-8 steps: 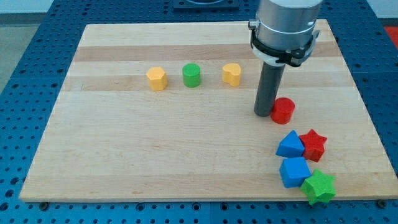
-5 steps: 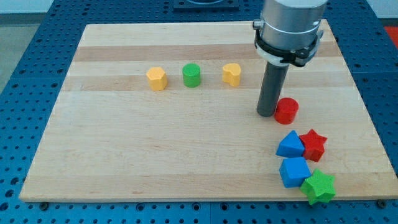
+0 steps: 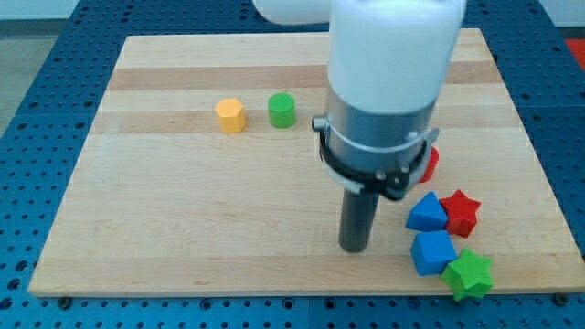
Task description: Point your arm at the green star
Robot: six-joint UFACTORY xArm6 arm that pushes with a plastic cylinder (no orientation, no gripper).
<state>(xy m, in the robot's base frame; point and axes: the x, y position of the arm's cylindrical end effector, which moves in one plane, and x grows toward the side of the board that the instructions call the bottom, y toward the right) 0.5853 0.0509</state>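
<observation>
The green star (image 3: 470, 274) lies at the board's bottom right corner, touching a blue block (image 3: 431, 252) at its upper left. My tip (image 3: 354, 249) rests on the board to the left of that blue block, well left of the green star. The arm's wide body hides the board behind it, including most of the red cylinder (image 3: 430, 164).
A blue block (image 3: 426, 213) and a red star (image 3: 460, 212) sit just above the lower blue block. A yellow block (image 3: 230, 115) and a green cylinder (image 3: 281, 111) stand in the upper left part of the wooden board (image 3: 183, 228).
My tip has moved from beside the red cylinder down and to the left, toward the view's bottom. The arm now covers the second yellow block and most of the red cylinder.
</observation>
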